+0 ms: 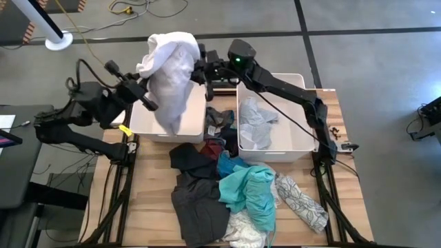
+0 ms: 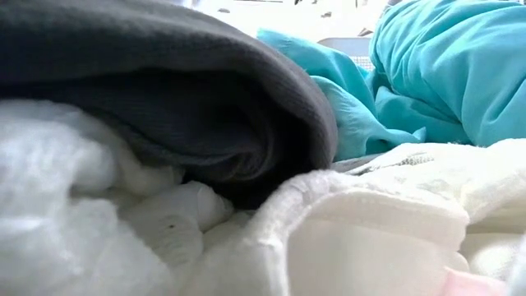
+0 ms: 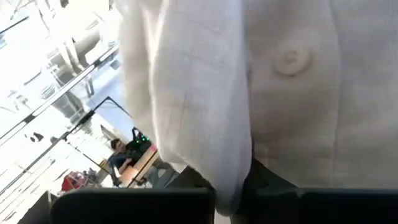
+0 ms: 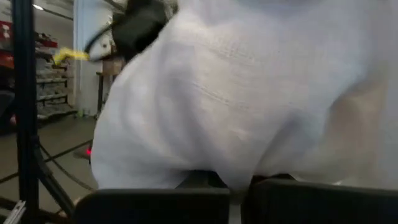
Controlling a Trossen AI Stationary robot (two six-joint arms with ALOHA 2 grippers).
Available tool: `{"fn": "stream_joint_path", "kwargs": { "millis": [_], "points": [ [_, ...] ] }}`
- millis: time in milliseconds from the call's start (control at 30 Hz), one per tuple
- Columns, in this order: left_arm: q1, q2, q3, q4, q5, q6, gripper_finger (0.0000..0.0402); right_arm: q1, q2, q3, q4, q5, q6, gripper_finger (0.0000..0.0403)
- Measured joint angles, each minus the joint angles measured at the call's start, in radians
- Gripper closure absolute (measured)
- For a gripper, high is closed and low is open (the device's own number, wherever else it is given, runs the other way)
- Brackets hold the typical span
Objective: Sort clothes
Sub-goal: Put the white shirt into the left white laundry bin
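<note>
Wooden table (image 1: pixel 155 207) on grey floor, bare boards along its near-left edge. Two white bins (image 1: pixel 293 148) at the far side. Left gripper (image 1: pixel 147 98) and right gripper (image 1: pixel 200 71) both pinch a white shirt (image 1: pixel 169 76), which hangs between their fingers over the left bin. Clothes pile (image 1: pixel 234 193) lies right up against the bins, nearer.

From above I get even, soft daylight on the table (image 1: pixel 158 207), with faint shadows. My low view is fairly clear, with white cloth pressed closest. Both wrist views are soft, the white shirt (image 3: pixel 292 93) against bright background glare in the left one only.
</note>
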Motion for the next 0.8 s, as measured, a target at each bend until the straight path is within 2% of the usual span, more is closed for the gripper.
{"fn": "stream_joint_path", "kwargs": {
  "millis": [100,400,600,800],
  "points": [
    [0.0,-0.016,0.0,-0.067,-0.003,-0.04,0.0397,-0.008,0.021,0.0,-0.042,-0.002,0.0,0.0399],
    [0.016,0.007,0.0,-0.402,0.0,-0.217,0.0397,-0.012,0.031,-0.019,-0.29,-0.002,-0.077,0.0397],
    [0.062,0.036,0.0,-0.496,0.007,-0.284,0.0397,-0.012,0.031,-0.02,-0.398,0.005,-0.08,0.0396],
    [0.109,0.08,-0.001,-0.59,0.092,-0.366,0.0397,-0.018,0.031,-0.02,-0.569,0.006,-0.101,0.0383]
  ]
}}
